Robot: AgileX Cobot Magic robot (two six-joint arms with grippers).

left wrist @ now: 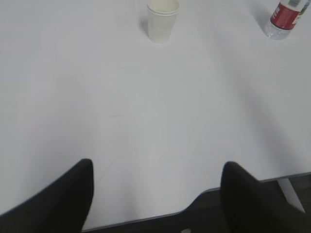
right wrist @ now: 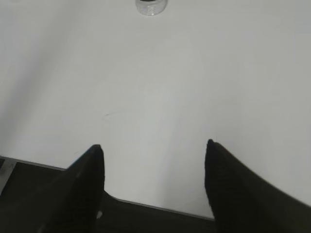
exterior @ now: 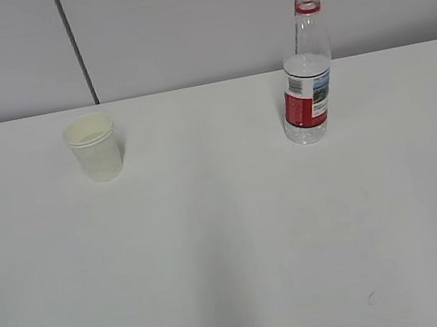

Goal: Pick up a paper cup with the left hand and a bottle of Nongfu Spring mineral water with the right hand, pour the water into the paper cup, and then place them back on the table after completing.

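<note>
Both grippers, left (left wrist: 155, 194) and right (right wrist: 153, 170), hang spread and empty. The paper cup (exterior: 95, 147) stands upper left, the uncapped Nongfu Spring bottle (exterior: 306, 80) upper right; a hard squeeze could crush the cup.

Your exterior view looks down at a slant across the table (exterior: 234, 254) toward the wall at 12 o'clock, cup (exterior: 94, 146) at 10, bottle (exterior: 305, 80) at 1. Your left wrist view sits low at the near edge, facing 12, far from the cup (left wrist: 163, 20) and bottle (left wrist: 285, 18) at its top. Your right wrist view does likewise, catching only the bottle's base (right wrist: 151, 7). All three share the bottle; the exterior and left wrist views share the cup.
</note>
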